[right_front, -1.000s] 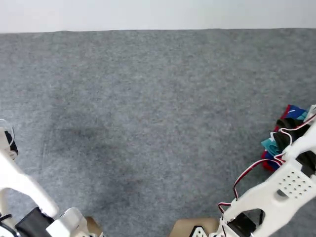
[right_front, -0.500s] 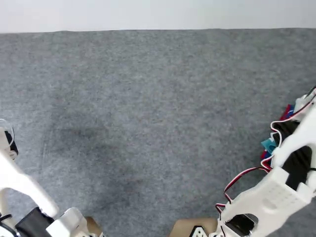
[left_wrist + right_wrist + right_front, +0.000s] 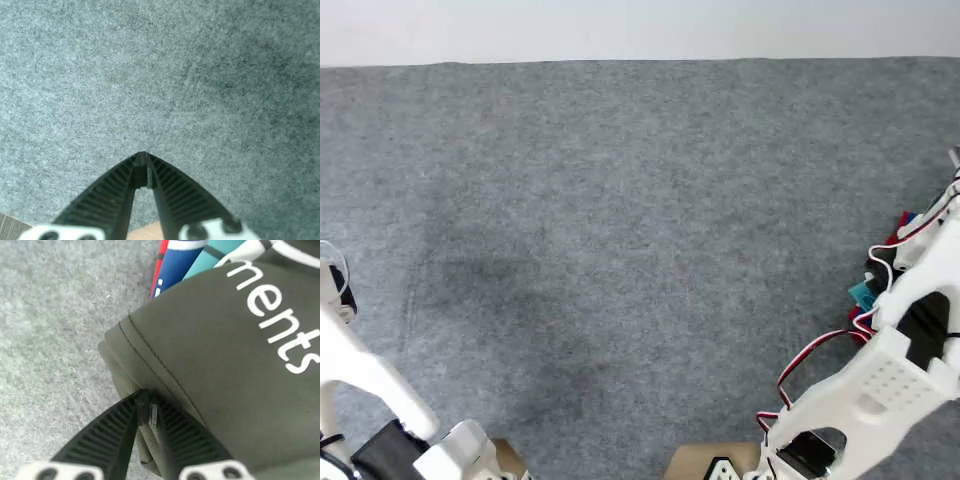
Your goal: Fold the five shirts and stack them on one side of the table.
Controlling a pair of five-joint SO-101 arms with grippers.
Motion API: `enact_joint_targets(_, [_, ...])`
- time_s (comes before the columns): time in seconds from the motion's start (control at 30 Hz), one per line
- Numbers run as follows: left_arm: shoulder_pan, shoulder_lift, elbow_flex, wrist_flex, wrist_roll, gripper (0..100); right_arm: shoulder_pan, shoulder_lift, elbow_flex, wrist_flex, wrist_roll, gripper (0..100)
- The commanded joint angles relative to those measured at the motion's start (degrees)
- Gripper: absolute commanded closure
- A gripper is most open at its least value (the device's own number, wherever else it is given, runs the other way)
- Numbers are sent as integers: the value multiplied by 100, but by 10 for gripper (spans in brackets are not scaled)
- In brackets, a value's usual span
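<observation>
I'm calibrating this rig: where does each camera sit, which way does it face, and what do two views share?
High view: fixed above, looking down on the grey mat; left arm and right arm at its near edge.
Left wrist view: on the left wrist, facing bare mat; left gripper, shut.
Right wrist view: on the right wrist, facing the dark shirt; right gripper, shut at its hem.
Shared: high and right wrist views both show the shirt pile.

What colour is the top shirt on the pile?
Dark olive shirt with white lettering; clearest in the right wrist view.

Robot lab: grey felt tabletop [image 3: 620, 220], white wall [image 3: 620, 30].
</observation>
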Motion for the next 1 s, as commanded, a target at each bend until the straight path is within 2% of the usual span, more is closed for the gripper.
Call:
enact_joint_targets(0.0, [35, -211, -31, -44, -26, 997, 48, -321, -105, 233, 281, 990])
enact_joint_targets(0.27, [35, -211, -31, -35, -26, 997, 66, -1604, -70, 92, 580, 990])
enact_joint_targets(0.53, [35, -220, -31, -26, -26, 997, 198, -848, 589, -664, 598, 990])
enact_joint_targets(0.73, [35, -220, -31, -26, -26, 997, 338, -576, 651, 242, 607, 990])
enact_joint_targets(0.97, [35, -220, -31, -26, -26, 997, 462, -690, 642, 268, 1178, 990])
